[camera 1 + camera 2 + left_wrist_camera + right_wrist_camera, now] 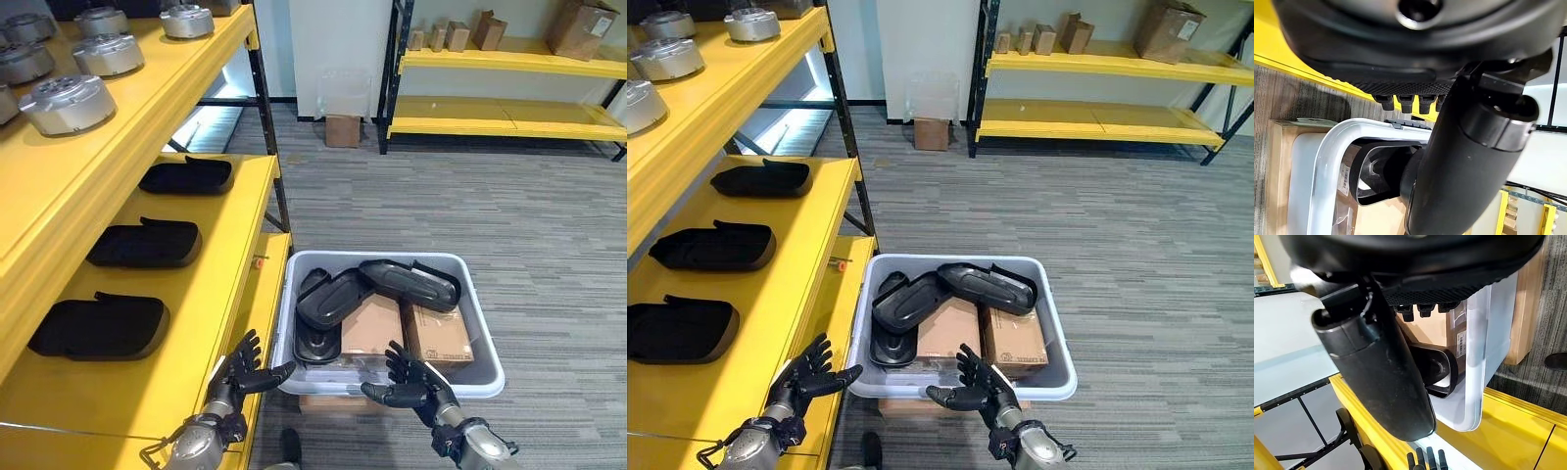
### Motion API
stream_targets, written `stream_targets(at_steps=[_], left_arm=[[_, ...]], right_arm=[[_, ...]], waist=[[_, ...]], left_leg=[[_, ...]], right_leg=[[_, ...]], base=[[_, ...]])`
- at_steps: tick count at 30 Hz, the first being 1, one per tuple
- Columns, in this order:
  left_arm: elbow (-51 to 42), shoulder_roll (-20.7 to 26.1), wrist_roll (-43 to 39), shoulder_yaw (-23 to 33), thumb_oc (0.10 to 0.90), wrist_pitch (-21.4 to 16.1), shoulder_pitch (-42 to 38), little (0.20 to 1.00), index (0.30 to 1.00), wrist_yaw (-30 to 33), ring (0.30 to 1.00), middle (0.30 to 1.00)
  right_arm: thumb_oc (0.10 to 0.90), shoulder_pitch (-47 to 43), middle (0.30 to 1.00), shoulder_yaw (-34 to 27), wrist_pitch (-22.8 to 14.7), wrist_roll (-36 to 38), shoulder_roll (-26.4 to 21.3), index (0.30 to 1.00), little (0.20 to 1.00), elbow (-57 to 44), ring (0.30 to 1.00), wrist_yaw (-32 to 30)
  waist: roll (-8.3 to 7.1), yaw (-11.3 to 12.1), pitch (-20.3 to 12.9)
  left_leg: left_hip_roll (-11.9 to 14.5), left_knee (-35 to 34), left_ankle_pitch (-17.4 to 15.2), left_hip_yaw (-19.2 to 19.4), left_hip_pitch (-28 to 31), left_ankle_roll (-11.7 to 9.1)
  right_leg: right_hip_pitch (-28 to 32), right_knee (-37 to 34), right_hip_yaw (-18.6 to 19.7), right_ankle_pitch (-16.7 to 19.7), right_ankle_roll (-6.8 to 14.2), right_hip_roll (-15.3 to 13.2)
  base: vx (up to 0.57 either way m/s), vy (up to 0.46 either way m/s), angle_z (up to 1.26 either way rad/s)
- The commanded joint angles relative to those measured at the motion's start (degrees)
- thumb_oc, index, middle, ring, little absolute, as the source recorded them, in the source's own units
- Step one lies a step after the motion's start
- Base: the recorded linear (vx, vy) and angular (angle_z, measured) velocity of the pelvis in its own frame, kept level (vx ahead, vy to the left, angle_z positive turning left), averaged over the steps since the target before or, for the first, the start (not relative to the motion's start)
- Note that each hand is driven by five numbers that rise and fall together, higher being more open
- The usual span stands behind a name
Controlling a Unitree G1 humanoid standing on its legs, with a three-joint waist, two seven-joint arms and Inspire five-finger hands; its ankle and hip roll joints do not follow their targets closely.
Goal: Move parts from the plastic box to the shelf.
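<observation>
The left hand [238, 374] is open, with its fingers spread and its thumb sticking out toward the plastic box [485, 328]. It hovers just beside the box's near left corner, over the front edge of the yellow shelf [235, 245], and holds nothing. The right hand [416, 384] is open too, fingers spread, over the near rim of the box near the middle. It holds nothing.

The box is pale grey and sits on a low brown base, right beside the front edge of the shelf. Inside it lie black parts [333, 299]. One long part [409, 281] lies across the far side. Another leans next to it toward the left, and one more [315, 345] stands along the left wall. Two brown cardboard boxes [436, 333] lie side by side in the near right part of the box, under the black parts.

On the shelf, three black parts lie in a row: one [186, 176] at the far end, one [145, 245] in the middle and one [98, 328] nearest. The level above holds round silver metal parts [67, 104].

Across the floor stands a second yellow shelf [509, 117] with some brown cartons [582, 27] on its top level. A small brown carton [342, 130] sits on the floor by the wall.
</observation>
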Motion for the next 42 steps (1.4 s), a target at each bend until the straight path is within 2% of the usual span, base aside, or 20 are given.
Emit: stream_targets(at_steps=[1, 5, 8, 9, 10, 11, 12, 14, 15, 16, 17, 18, 19, 21, 22, 23, 26, 31, 33, 42], left_arm=[[-4.30, 1.13, 1.41, 1.90, 0.900, -4.62, -4.30, 1.000, 1.000, -1.23, 1.000, 1.000], [-4.14, 1.04, 1.55, 2.18, 0.900, -4.80, -4.62, 1.000, 1.000, -1.23, 1.000, 1.000], [-4.03, 1.51, 2.00, 1.90, 0.900, -5.08, -5.23, 1.000, 1.000, -1.21, 1.000, 1.000], [-4.07, 1.69, 2.15, 1.97, 0.900, -5.13, -5.35, 1.000, 1.000, -1.09, 1.000, 1.000], [-3.86, 1.73, 2.50, 1.88, 0.900, -5.14, -5.54, 1.000, 1.000, -0.56, 1.000, 1.000], [-3.86, 1.73, 2.50, 1.88, 0.900, -5.14, -5.56, 1.000, 1.000, -0.56, 1.000, 1.000], [-3.75, 1.51, 1.88, 1.53, 0.900, -5.38, -6.27, 1.000, 1.000, -0.16, 1.000, 1.000], [-3.85, 1.30, 1.70, 1.14, 0.900, -5.45, -6.53, 1.000, 1.000, -0.27, 1.000, 1.000], [-4.02, 1.41, 1.73, 1.00, 0.900, -5.50, -6.65, 1.000, 1.000, -0.46, 1.000, 1.000], [-4.22, 1.54, 1.42, 0.67, 0.900, -5.35, -6.78, 1.000, 1.000, -0.67, 1.000, 1.000], [-4.23, 1.55, 1.41, 0.67, 0.900, -5.34, -6.77, 1.000, 1.000, -0.67, 1.000, 1.000], [-4.87, 1.80, 1.10, 0.53, 0.900, -5.24, -7.13, 1.000, 1.000, -0.84, 1.000, 1.000], [-4.80, 1.84, 1.16, 0.66, 0.900, -5.21, -7.10, 1.000, 1.000, -0.88, 1.000, 1.000], [-4.28, 1.81, 1.61, 0.90, 0.900, -5.39, -6.73, 1.000, 1.000, -0.77, 1.000, 1.000], [-4.13, 1.28, 1.54, 1.01, 0.900, -5.42, -6.33, 1.000, 1.000, -0.91, 1.000, 1.000], [-4.13, 1.25, 1.24, 1.32, 0.900, -5.36, -5.73, 1.000, 1.000, -0.99, 1.000, 1.000], [-4.33, 0.73, -0.21, 1.99, 0.900, -5.18, -4.40, 1.000, 1.000, -1.50, 1.000, 1.000], [-4.31, 0.45, -0.53, 2.39, 0.900, -5.16, -3.38, 1.000, 1.000, -1.95, 1.000, 1.000], [-4.18, -0.29, -0.97, 2.67, 0.900, -5.03, -2.54, 1.000, 1.000, -2.20, 1.000, 1.000], [-3.36, -1.22, -1.00, 3.45, 0.900, -4.89, -1.51, 1.000, 1.000, -2.16, 1.000, 1.000]], right_arm=[[0.900, -3.70, 1.000, -0.27, -4.42, -1.28, -0.89, 1.000, 1.000, -4.71, 1.000, 1.17], [0.900, -5.59, 1.000, 0.32, -4.88, -2.62, -0.76, 1.000, 1.000, -4.97, 1.000, 1.08], [0.900, -6.46, 1.000, 0.62, -5.03, -3.01, -0.42, 1.000, 1.000, -5.40, 1.000, 1.12], [0.900, -6.58, 1.000, 0.73, -5.17, -2.98, -0.17, 1.000, 1.000, -5.57, 1.000, 1.18], [0.900, -6.37, 1.000, 1.07, -5.00, -3.06, 0.27, 1.000, 1.000, -5.47, 1.000, 1.48], [0.900, -6.39, 1.000, 1.06, -5.00, -3.06, 0.27, 1.000, 1.000, -5.46, 1.000, 1.49], [0.900, -6.37, 1.000, 1.51, -4.93, -2.25, 0.47, 1.000, 1.000, -5.09, 1.000, 1.44], [0.900, -6.03, 1.000, 1.60, -4.95, -1.56, 0.65, 1.000, 1.000, -5.28, 1.000, 1.27], [0.900, -5.86, 1.000, 1.62, -4.94, -0.72, 0.90, 1.000, 1.000, -5.28, 1.000, 1.25], [0.900, -5.75, 1.000, 1.59, -5.08, -0.09, 0.90, 1.000, 1.000, -5.59, 1.000, 1.21], [0.900, -5.74, 1.000, 1.59, -5.08, -0.09, 0.90, 1.000, 1.000, -5.60, 1.000, 1.21], [0.900, -6.25, 1.000, 1.91, -5.28, -0.87, 0.67, 1.000, 1.000, -5.64, 1.000, 0.97], [0.900, -6.51, 1.000, 2.06, -5.21, -0.99, 0.67, 1.000, 1.000, -5.79, 1.000, 0.80], [0.900, -6.79, 1.000, 2.64, -4.78, -1.70, 0.69, 1.000, 1.000, -5.30, 1.000, 1.00], [0.900, -6.85, 1.000, 2.67, -4.75, -1.67, 0.41, 1.000, 1.000, -5.48, 1.000, 1.32], [0.900, -6.60, 1.000, 2.47, -4.75, -1.54, -0.03, 1.000, 1.000, -5.89, 1.000, 1.35], [0.900, -6.12, 1.000, 1.57, -5.07, -0.49, -1.22, 1.000, 1.000, -6.27, 1.000, 1.30], [0.900, -6.16, 1.000, 1.60, -5.43, -0.31, -2.12, 1.000, 1.000, -6.52, 1.000, 1.40], [0.900, -6.44, 1.000, 1.81, -5.70, -0.22, -2.69, 1.000, 1.000, -6.55, 1.000, 1.28], [0.900, -6.77, 1.000, 1.92, -6.39, -0.82, -3.96, 1.000, 1.000, -7.27, 1.000, 1.22]], waist=[[0.31, 0.22, -2.06], [0.09, 0.80, -1.89], [0.22, 0.91, -1.15], [0.31, 0.84, -0.90], [0.88, 0.01, 0.37], [0.91, 0.07, 0.21], [2.22, -0.70, 1.83], [3.29, -1.17, 2.43], [3.41, -1.10, 2.24], [3.31, -0.91, 1.81], [3.36, -1.10, 1.95], [2.91, 0.04, 1.42], [2.52, 0.13, 1.25], [-0.14, 0.41, 0.55], [-0.67, 0.77, -0.30], [-0.64, 0.64, -0.64], [-0.19, 0.83, -0.99], [0.62, 1.23, -1.21], [1.37, 1.43, -1.09], [2.74, 1.40, -0.45]], left_leg=[[3.66, 4.11, -8.61, -0.51, 4.11, -2.15], [2.67, 5.82, -10.29, -0.39, 3.89, -1.29], [1.47, 7.03, -11.35, -0.77, 3.19, -0.31], [0.72, 7.40, -11.86, -1.04, 2.93, 0.34], [-0.86, 7.82, -12.58, -1.97, 3.07, 1.89], [-0.81, 7.79, -12.49, -1.91, 2.87, 1.90], [-1.31, 8.35, -12.43, -3.06, 2.72, 2.85], [-1.71, 8.34, -12.57, -3.67, 3.13, 3.37], [-2.06, 8.00, -12.83, -3.64, 3.56, 3.26], [-2.14, 7.45, -13.18, -3.82, 4.13, 2.70], [-2.10, 7.43, -13.18, -4.03, 4.29, 2.68], [-1.54, 8.28, -14.13, -3.41, 3.88, 1.47], [-1.32, 8.61, -14.48, -3.28, 3.74, 0.93], [-1.45, 8.99, -14.96, -2.45, 4.19, -0.17], [-0.65, 8.14, -14.30, -2.47, 4.56, -1.06], [0.31, 7.97, -13.94, -2.71, 4.58, -1.67], [4.90, 7.33, -11.90, -3.10, 4.31, -4.24], [7.99, 5.64, -9.75, -2.74, 5.20, -6.21], [10.18, 5.05, -7.56, -2.79, 5.70, -7.79], [12.87, 4.34, -3.47, -3.49, 5.84, -9.96]], right_leg=[[-4.47, 3.49, -1.58, 2.97, -0.50, -1.02], [-4.84, 4.78, -1.73, 4.27, 0.57, -2.45], [-6.40, 8.86, -1.74, 5.81, 1.58, -4.28], [-7.48, 11.44, -1.47, 6.56, 2.00, -5.11], [-12.07, 20.20, 2.12, 10.81, 2.27, -5.53], [-12.31, 20.15, 2.19, 10.92, 2.24, -5.48], [-15.58, 26.35, 4.85, 12.76, 1.93, -3.76], [-17.73, 29.57, 5.74, 12.51, 1.47, -3.27], [-17.34, 27.14, 4.81, 12.35, 1.02, -4.77], [-15.40, 21.71, 2.36, 12.14, 0.62, -7.78], [-14.97, 21.46, 2.05, 12.19, 0.62, -7.74], [-12.51, 11.98, -3.87, 15.58, 1.15, -14.21], [-11.53, 7.81, -4.86, 16.86, 1.47, -15.22], [-10.14, 5.35, -5.00, 18.06, 3.96, -15.46], [-9.38, 4.62, -6.24, 18.86, 4.91, -14.43], [-8.63, 4.23, -6.81, 18.03, 4.62, -13.42], [-6.50, 1.89, -8.82, 11.28, 2.42, -9.07], [-5.10, -0.52, -9.41, 7.97, 0.86, -5.47], [-3.90, -1.73, -9.70, 6.32, -0.35, -2.94], [-2.73, -2.55, -10.10, 4.30, -2.24, 0.39]], base=[[0.03, 0.027, -0.01], [0.03, 0.082, -0.02], [0.00, 0.133, 0.05], [-0.02, 0.325, 0.10], [-0.02, 0.272, 0.18], [-0.06, 0.340, 0.28], [-0.04, 0.187, 0.32], [0.02, 0.150, 0.26], [0.11, 0.011, 0.21], [0.10, -0.021, 0.24], [0.12, -0.140, 0.31], [0.08, -0.173, 0.07], [0.12, -0.274, -0.05], [0.11, -0.277, 0.40], [0.12, -0.290, 0.26], [0.13, -0.365, -0.07], [0.07, -0.341, -0.18], [0.03, -0.148, -0.09], [0.04, -0.217, -0.13], [0.02, -0.102, 0.03]])
